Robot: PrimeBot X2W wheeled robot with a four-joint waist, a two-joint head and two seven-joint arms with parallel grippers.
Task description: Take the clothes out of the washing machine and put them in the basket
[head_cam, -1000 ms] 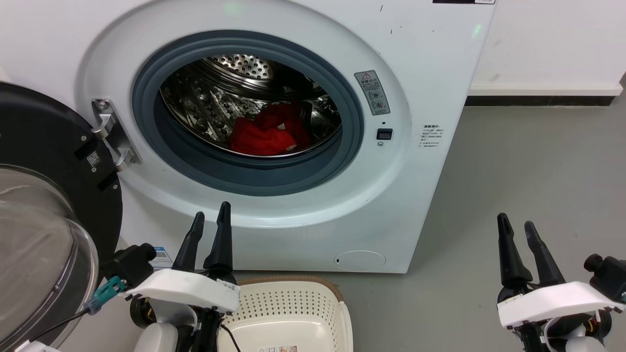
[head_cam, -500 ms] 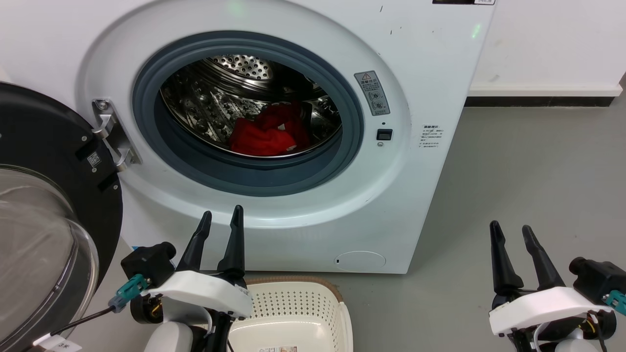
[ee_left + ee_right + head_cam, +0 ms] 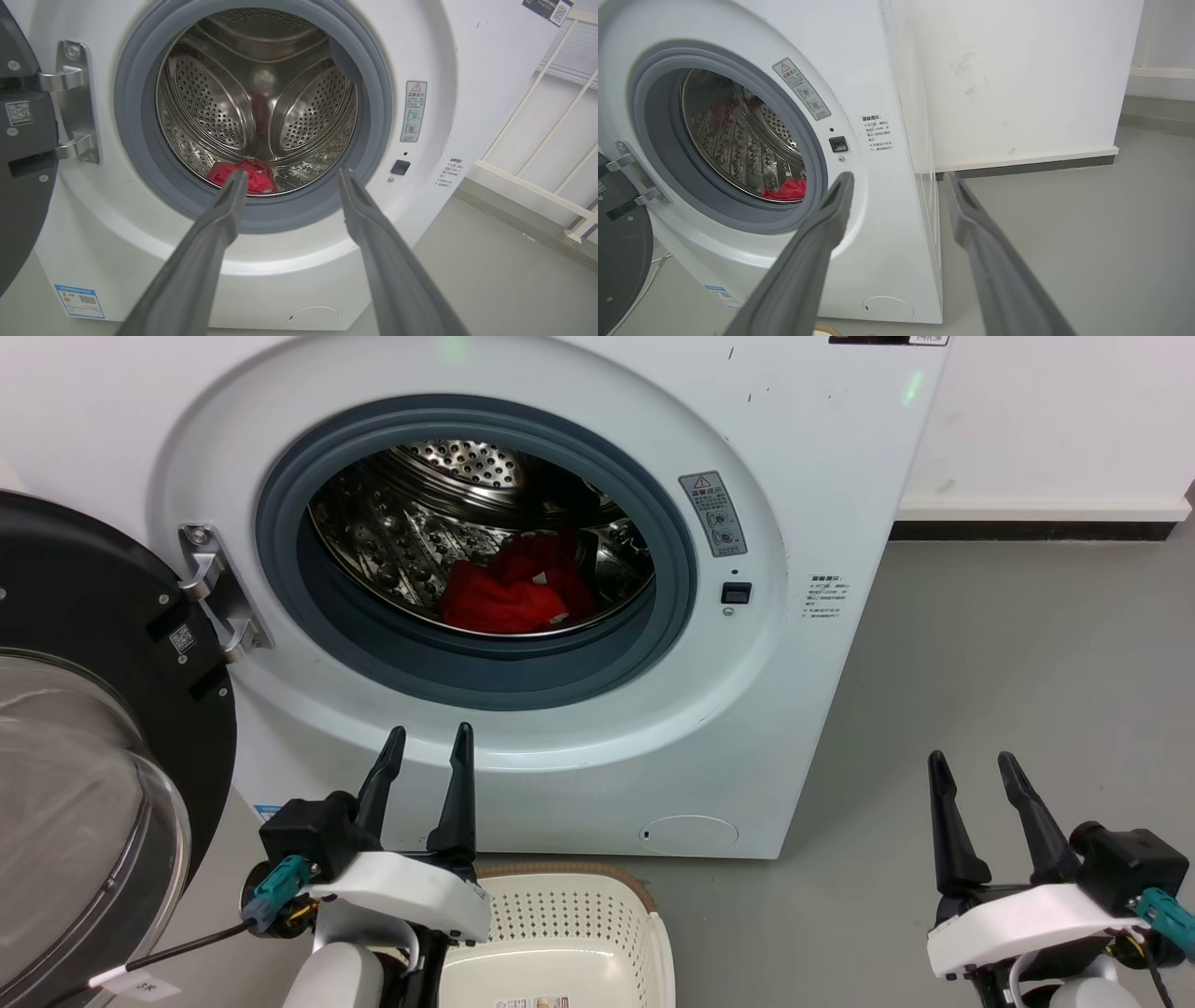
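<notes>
- Left gripper [image 3: 430, 730]: fingers spread, empty; right gripper [image 3: 969, 758] likewise.
- The clothes [image 3: 504, 597] lie ahead of and above the left gripper's tips, low in the drum [image 3: 411, 523] of the washing machine [image 3: 822, 476], untouched.
- The basket [image 3: 569, 877] sits just below and behind the left gripper.
- Risk: a low entry could catch the fingers on the grey rubber ring [image 3: 485, 683].
- Risk: a shallow pinch may shed fabric short of the basket.

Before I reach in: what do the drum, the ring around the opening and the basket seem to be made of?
Drum: apparently polished steel, mirror-bright with rows of punched holes. Ring: matte grey, smooth-lipped, probably rubber. Basket: cream moulded plastic by its even perforations; the brown rim looks woven, possibly moulded too.
</notes>
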